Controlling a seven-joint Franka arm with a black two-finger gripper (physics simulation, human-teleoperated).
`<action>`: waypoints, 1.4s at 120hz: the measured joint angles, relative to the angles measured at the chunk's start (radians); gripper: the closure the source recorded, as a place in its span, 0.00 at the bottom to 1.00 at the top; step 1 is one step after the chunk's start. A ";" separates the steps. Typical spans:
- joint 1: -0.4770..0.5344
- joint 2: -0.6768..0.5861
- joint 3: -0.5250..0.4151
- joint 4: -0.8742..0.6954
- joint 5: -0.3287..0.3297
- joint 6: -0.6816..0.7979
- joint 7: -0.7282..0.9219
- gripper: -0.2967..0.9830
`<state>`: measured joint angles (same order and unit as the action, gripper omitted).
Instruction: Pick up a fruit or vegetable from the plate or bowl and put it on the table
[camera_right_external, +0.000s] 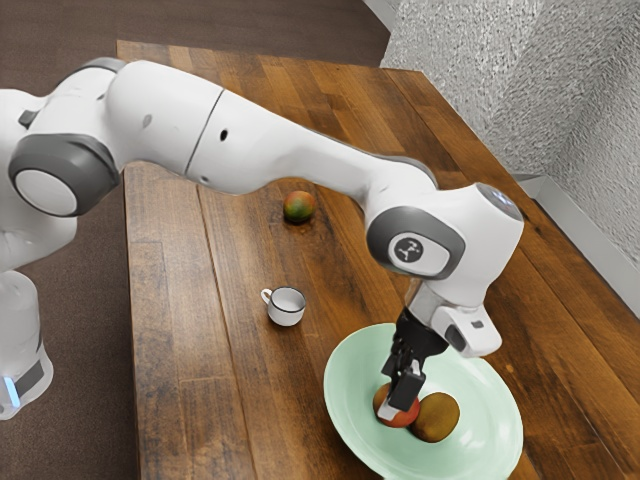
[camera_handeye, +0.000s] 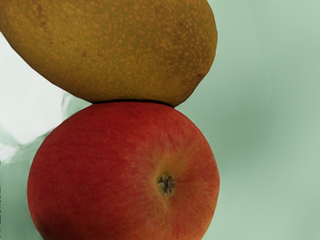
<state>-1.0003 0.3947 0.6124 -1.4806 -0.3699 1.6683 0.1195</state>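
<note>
My gripper (camera_right_external: 397, 398) is low over the pale green plate (camera_right_external: 481, 388), right at the red apple (camera_right_external: 407, 415) and partly covering it. Whether it holds the apple cannot be made out. A brownish-yellow fruit (camera_right_external: 437, 418) lies against the apple on the plate. From the wrist camera, the apple (camera_handeye: 115, 170) looms large under the hand, its stem hollow in sight. The speckled brownish fruit (camera_handeye: 120, 50) touches it, with the green plate surface (camera_handeye: 270, 135) around both.
On the wooden table (camera_right_external: 215, 400) a white cup (camera_right_external: 286, 308) stands toward the exterior view's left of the plate. Farther back, a green and orange round fruit (camera_right_external: 298, 207) lies below the forearm. A textured wall rises beyond the table at the exterior view's right.
</note>
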 joint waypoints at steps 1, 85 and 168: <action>0.000 0.000 0.000 0.000 0.000 0.000 0.000 0.23; 0.027 0.084 -0.016 0.056 0.027 0.014 0.015 0.23; 0.039 0.088 -0.030 0.057 0.026 0.034 0.017 0.42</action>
<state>-0.9614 0.4830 0.5825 -1.4239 -0.3440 1.7020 0.1362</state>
